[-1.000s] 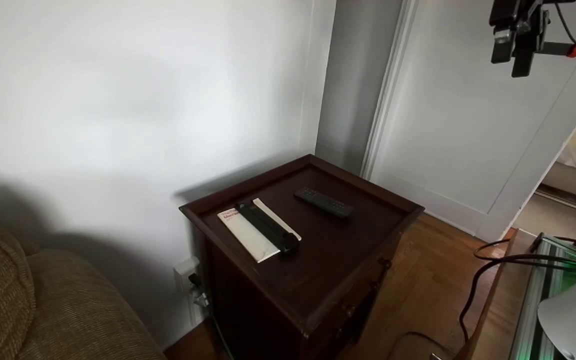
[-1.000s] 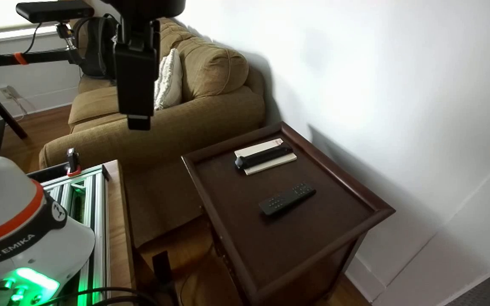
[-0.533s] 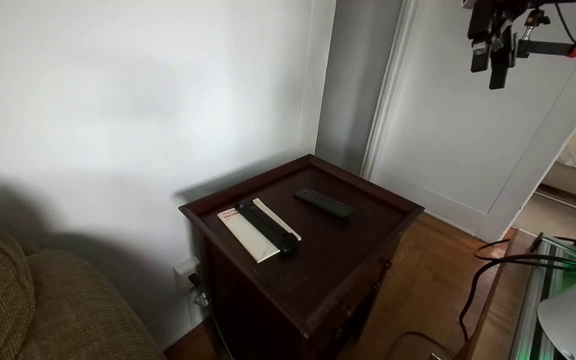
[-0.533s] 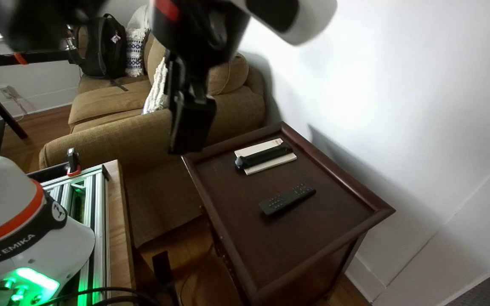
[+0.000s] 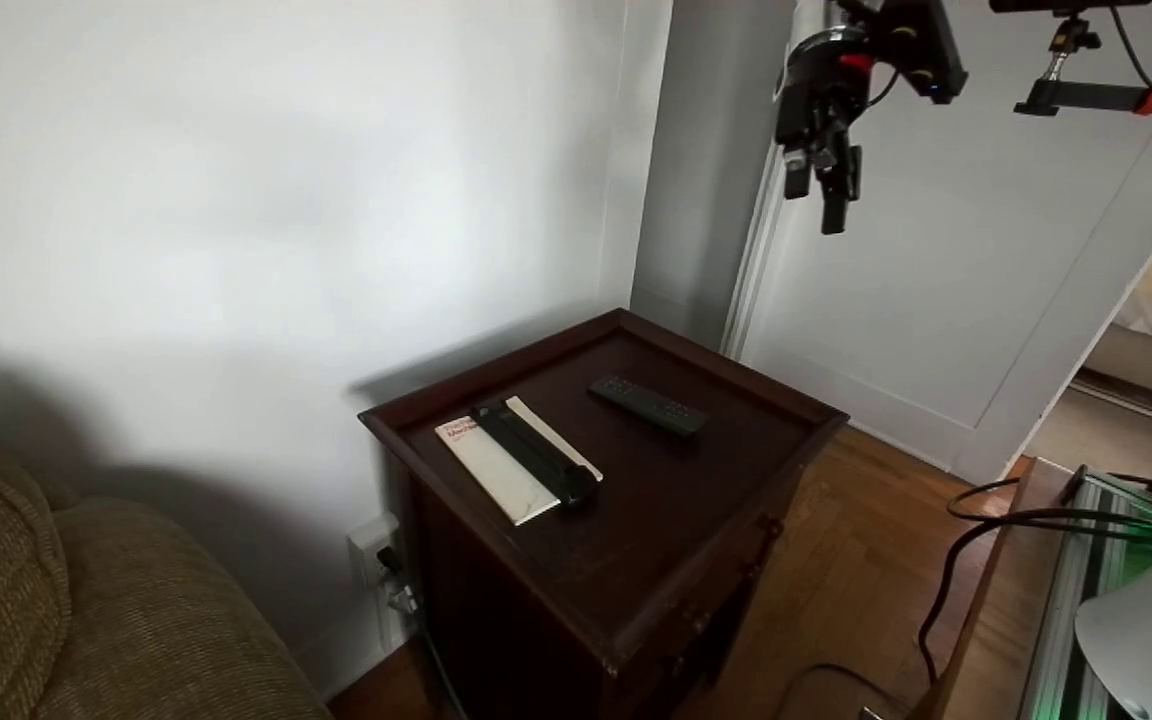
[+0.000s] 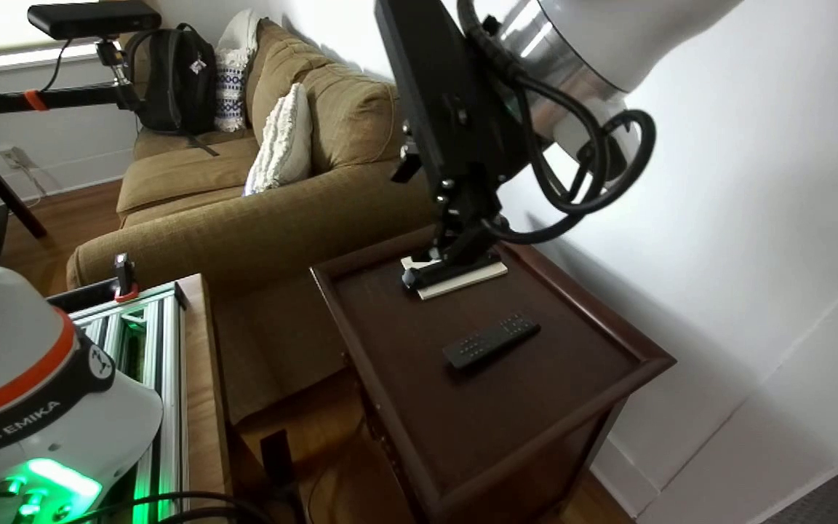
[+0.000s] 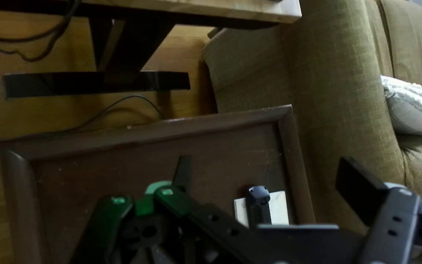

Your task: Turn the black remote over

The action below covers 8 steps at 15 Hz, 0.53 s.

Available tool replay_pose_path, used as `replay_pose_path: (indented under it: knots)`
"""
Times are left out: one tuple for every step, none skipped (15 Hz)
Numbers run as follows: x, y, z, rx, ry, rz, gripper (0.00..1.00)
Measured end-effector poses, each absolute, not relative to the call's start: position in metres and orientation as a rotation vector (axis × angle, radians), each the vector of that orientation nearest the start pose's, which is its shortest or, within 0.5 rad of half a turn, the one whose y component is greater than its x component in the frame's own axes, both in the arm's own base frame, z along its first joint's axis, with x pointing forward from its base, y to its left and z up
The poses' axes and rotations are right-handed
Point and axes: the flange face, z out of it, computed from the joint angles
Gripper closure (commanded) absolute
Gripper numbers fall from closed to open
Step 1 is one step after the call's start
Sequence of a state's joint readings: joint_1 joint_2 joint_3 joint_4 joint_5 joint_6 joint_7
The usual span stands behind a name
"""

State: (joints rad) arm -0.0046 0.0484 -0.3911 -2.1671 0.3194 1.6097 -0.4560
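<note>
One black remote [image 5: 647, 405] lies button side up on the dark wooden side table [image 5: 626, 540], toward its far corner in an exterior view, and right of a pale booklet [image 5: 496, 475] that bears a black bar [image 5: 533, 452]. We see the gripper [image 5: 816, 207] hanging well above, to the right of the remote in that same view; in the wrist view, its two fingers [image 7: 361, 192] stand wide apart, holding nothing.

Exterior views look down on the side table [image 5: 676, 500] from different sides. In an exterior view, robot base [image 5: 1151, 640] at 4 o'clock; in an exterior view, robot base [image 6: 48, 393] at 8. Wrist view faces steeply down, gripper [image 7: 269, 179] close up at 5. All share the tabletop.
</note>
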Motion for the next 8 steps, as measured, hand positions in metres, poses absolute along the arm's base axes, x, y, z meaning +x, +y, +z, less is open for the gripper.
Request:
replay_pose_path:
  knots:
    - [0.461,-0.147,0.336,-2.584,0.078,0.549,0.00]
    - [0.476,-0.146,0.324,-2.596,0.087,0.525,0.00]
    - [0.489,-0.146,0.311,-2.614,0.099,0.495,0.00]
    - [0.500,-0.146,0.299,-2.633,0.109,0.469,0.00]
    - [0.508,-0.146,0.287,-2.639,0.100,0.467,0.00]
    - [0.511,-0.145,0.279,-2.637,0.094,0.480,0.00]
    - [0.511,-0.144,0.277,-2.634,0.092,0.486,0.00]
    - [0.511,-0.144,0.278,-2.634,0.091,0.482,0.00]
